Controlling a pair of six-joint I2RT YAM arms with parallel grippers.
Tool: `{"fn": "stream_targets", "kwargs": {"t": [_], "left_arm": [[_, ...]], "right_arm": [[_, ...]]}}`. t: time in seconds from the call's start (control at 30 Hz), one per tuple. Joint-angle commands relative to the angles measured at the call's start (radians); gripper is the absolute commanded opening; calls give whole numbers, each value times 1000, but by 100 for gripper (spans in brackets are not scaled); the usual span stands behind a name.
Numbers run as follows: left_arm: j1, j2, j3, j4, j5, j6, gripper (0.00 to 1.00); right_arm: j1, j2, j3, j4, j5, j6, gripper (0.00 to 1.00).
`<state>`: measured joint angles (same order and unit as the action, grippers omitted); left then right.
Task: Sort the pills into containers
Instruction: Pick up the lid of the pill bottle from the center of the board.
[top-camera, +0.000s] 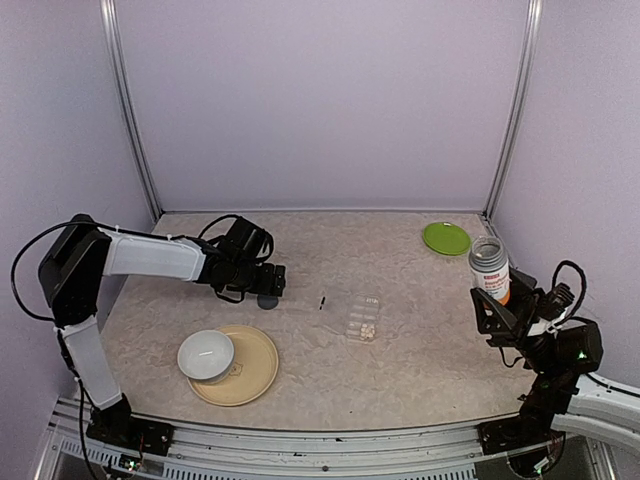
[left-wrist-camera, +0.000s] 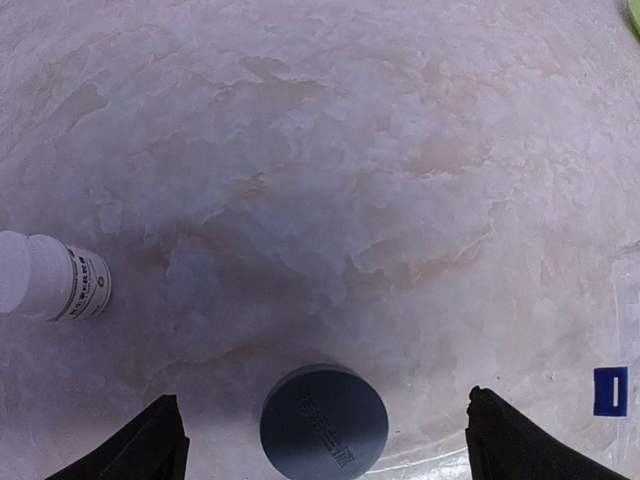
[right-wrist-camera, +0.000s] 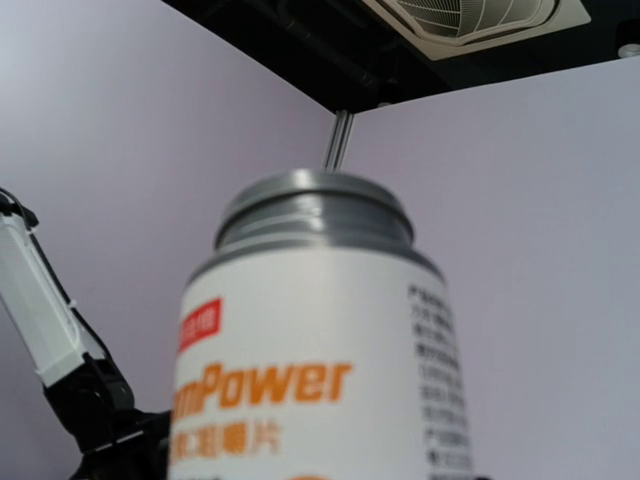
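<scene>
1. Top view: the left pincer (top-camera: 270, 288) is spread wide over the grey cap (top-camera: 267, 300) lying on the surface (top-camera: 420, 365). The right pincer (top-camera: 494, 303) grips the uncapped bottle (top-camera: 489, 268), raised at the right edge. The pill box (top-camera: 362, 312) is mid-surface, with the pills (top-camera: 368, 330) clustered at its near end.
2. Left wrist: the cap sits between the fingers (left-wrist-camera: 160, 440) and touches neither. Lower over it and close on it. A small white bottle (left-wrist-camera: 50, 288) lies to the left.
3. Right wrist: the bottle neck is open. Carry it upright to the box, then tilt slowly over one compartment.
</scene>
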<state>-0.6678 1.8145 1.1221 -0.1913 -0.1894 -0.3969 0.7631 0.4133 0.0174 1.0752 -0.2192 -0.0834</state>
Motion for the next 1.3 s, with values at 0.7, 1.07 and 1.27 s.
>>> {"fn": "stream_targets", "kwargs": {"t": [0.7,1.07,1.27], "left_arm": [[6,118,33,-13,32,26,73],[-2,123,24,-21,24,26,69],[-3,129,25,-22,28,26,63]], "right_arm": [[5,-10,9,-79,20,-3,11],[5,-13,9,-85,24,1,11],[5,-16,9,-90,24,3,11]]}}
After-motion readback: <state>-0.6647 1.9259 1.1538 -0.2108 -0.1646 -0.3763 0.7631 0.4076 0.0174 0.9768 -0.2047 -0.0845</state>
